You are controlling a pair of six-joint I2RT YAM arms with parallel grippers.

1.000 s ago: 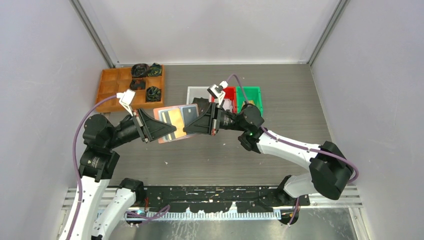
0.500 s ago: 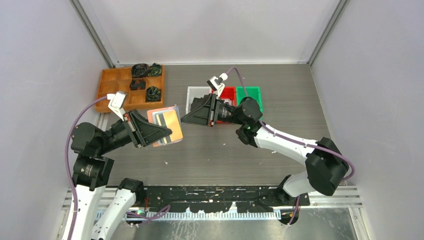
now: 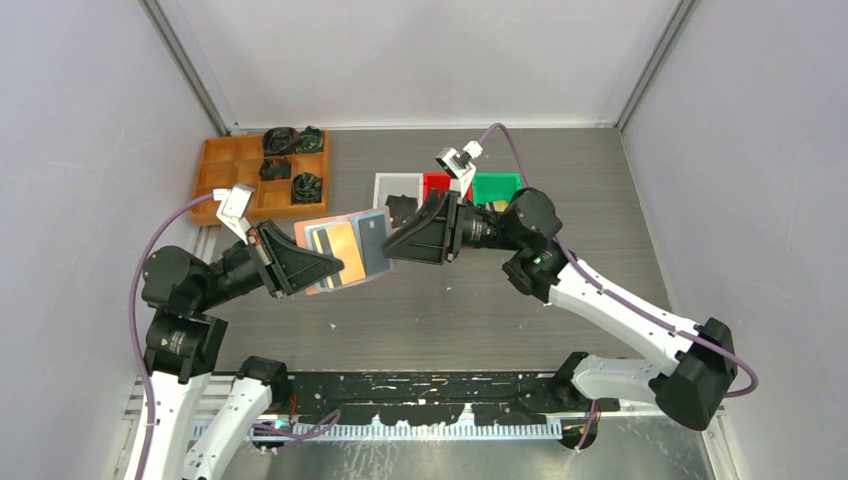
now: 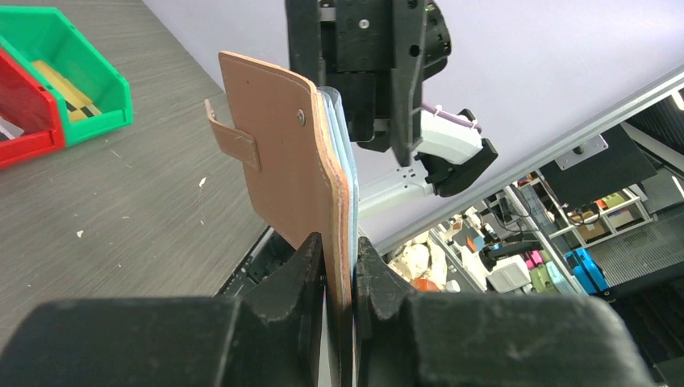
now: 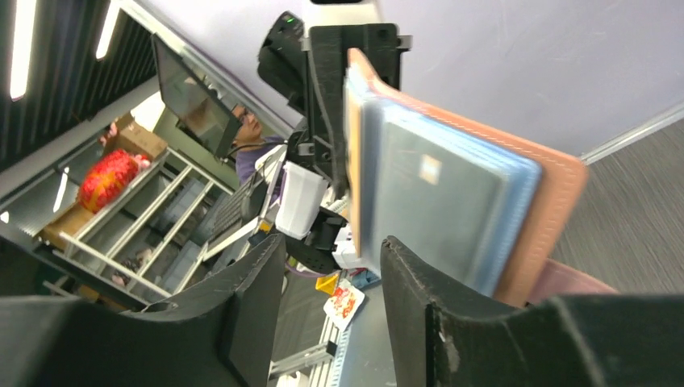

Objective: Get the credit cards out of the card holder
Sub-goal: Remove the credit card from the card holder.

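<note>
My left gripper (image 4: pixel 339 262) is pinched on the bottom edge of the tan card holder (image 4: pixel 282 153), holding it in the air above the table (image 3: pixel 450 310). My right gripper (image 5: pixel 331 254) is spread, its tips just beside the credit cards (image 5: pixel 440 201) that sit in the holder. I cannot tell whether they touch.

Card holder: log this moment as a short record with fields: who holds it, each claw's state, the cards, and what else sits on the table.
card holder: brown, held up off the table, flap open
left claw: shut on the card holder's edge
right claw: open, at the cards' free edge, gripping nothing
cards: several stacked inside the holder
bins: white tray, red bin, green bin, side by side beyond the arms
wooden tray: far left, dark items in some compartments
</note>
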